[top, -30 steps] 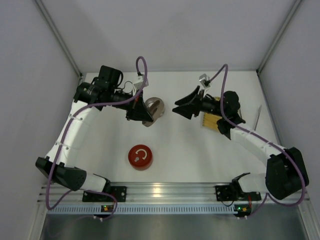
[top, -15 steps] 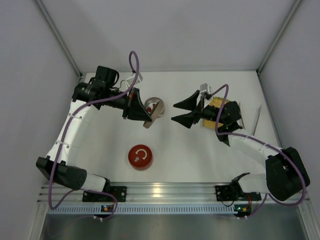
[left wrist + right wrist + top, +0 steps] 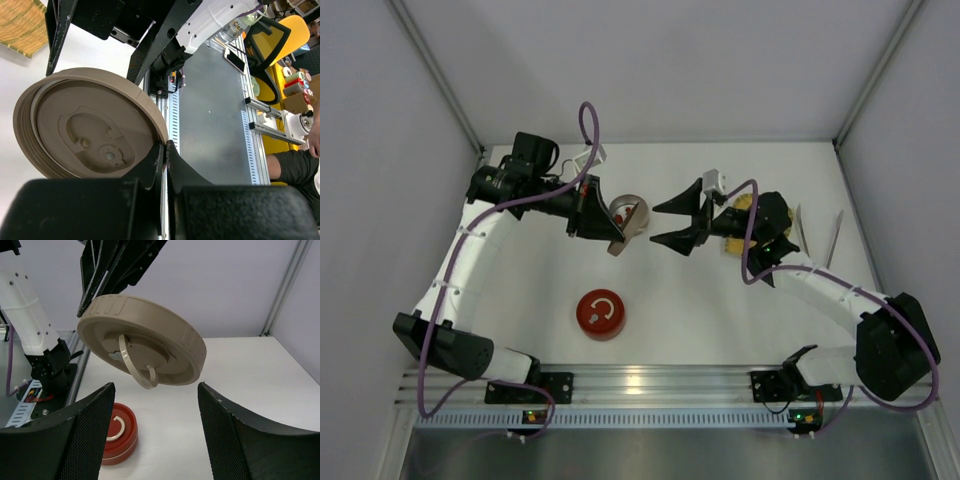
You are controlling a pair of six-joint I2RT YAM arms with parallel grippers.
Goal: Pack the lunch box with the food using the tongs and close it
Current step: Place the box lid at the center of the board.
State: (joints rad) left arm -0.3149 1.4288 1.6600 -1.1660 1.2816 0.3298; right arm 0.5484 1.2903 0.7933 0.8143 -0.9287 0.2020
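My left gripper (image 3: 617,236) (image 3: 165,143) is shut on the rim of the lunch box's beige round lid (image 3: 632,213) (image 3: 85,130) and holds it tilted above the table. The lid (image 3: 165,340) has a pale ring handle on top. My right gripper (image 3: 654,224) (image 3: 155,387) is open just right of the lid, its jaws wide apart and nothing between them. A red round lidded container (image 3: 600,314) (image 3: 117,435) sits on the table in front. The slim grey tongs (image 3: 834,240) lie at the far right. Red food shows in the round bowl behind the lid.
The yellow woven tray (image 3: 741,204) (image 3: 20,22) lies mostly under my right arm. White walls close in the table at the back and both sides. The aluminium rail (image 3: 650,382) with both arm bases runs along the near edge.
My right gripper has moved left toward the held lid and its jaws have spread wider. The left gripper shifted slightly and still grips the lid.
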